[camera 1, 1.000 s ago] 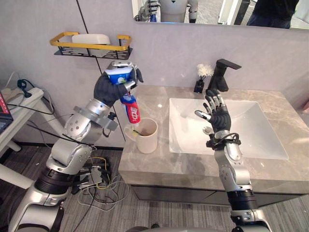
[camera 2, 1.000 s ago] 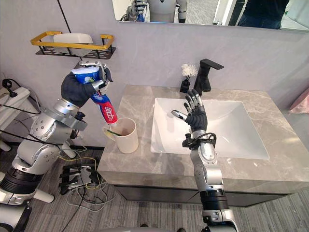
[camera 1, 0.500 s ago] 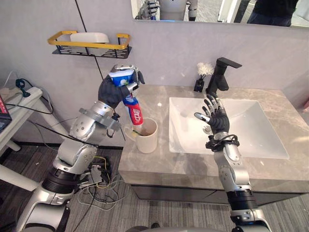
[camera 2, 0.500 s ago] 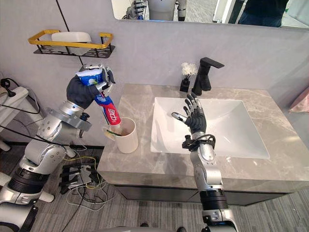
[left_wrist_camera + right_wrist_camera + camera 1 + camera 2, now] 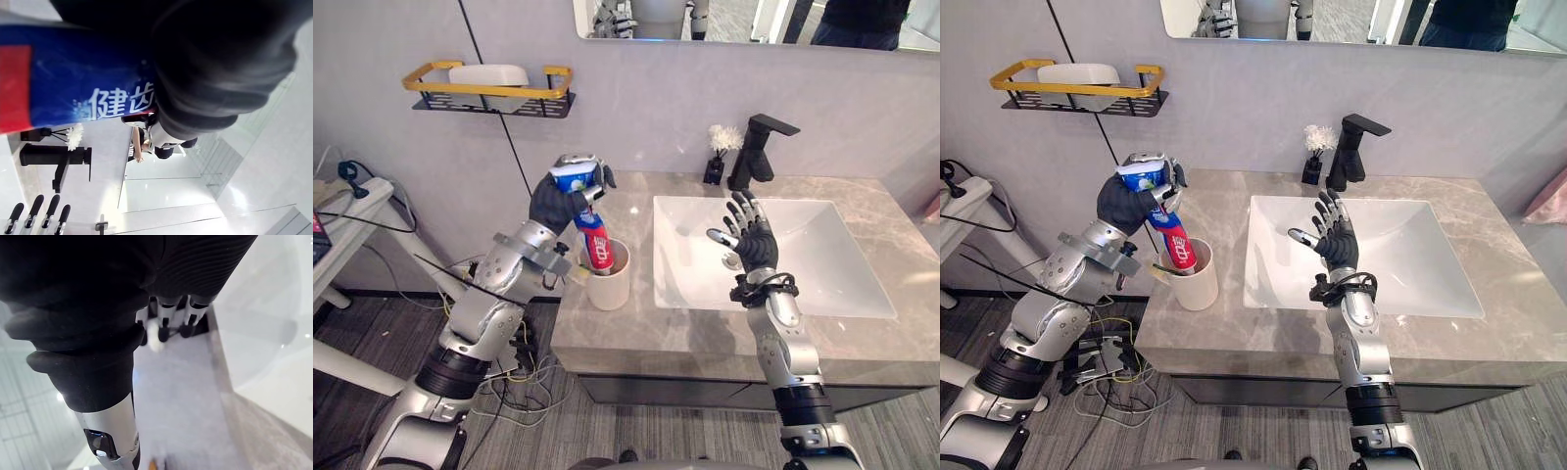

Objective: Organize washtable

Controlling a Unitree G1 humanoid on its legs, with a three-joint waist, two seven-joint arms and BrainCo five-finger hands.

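My left hand is shut on a blue and red toothpaste tube, held upright by its blue top end. The tube's red lower end dips into the mouth of a cream cup on the grey counter left of the sink. Up close in the left wrist view, the tube runs under my dark thumb. My right hand is raised over the white sink, fingers straight and spread, holding nothing.
A black faucet and a small black vase with a white tuft stand behind the sink. On the wall to the left hangs a yellow-railed shelf with a white dish. A white table edge lies far left.
My left hand has moved right and down with the tube, from above and left of the cup until its lower end sits in the cup's mouth. The right hand has stayed put.
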